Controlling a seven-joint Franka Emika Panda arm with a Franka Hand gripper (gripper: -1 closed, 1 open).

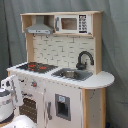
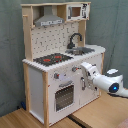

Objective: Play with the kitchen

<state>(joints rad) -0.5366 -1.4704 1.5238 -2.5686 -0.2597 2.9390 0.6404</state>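
Note:
The kitchen (image 1: 65, 55) (image 2: 37, 85) is a tall toy of white and light wood. It has a red-ringed black stovetop (image 1: 36, 66) (image 2: 52, 59), a black faucet (image 1: 84, 59) (image 2: 75, 40) over a sink (image 1: 72, 75), a grey hood (image 1: 39, 27) and a small microwave (image 1: 72, 23) (image 2: 77, 11). In the second exterior view my gripper (image 2: 82, 78) is at the kitchen's front panel, just right of the oven door (image 2: 64, 95) and below a knob (image 2: 74, 69). In the first exterior view only my white arm (image 1: 7, 99) shows, at the lower left beside the kitchen.
A grey curtain (image 1: 115, 50) hangs behind the kitchen. The kitchen stands on a wooden surface (image 2: 30, 119) (image 2: 105, 110), which also runs under my arm. My arm's blue-lit joint (image 2: 114, 86) sits at the second exterior view's right edge.

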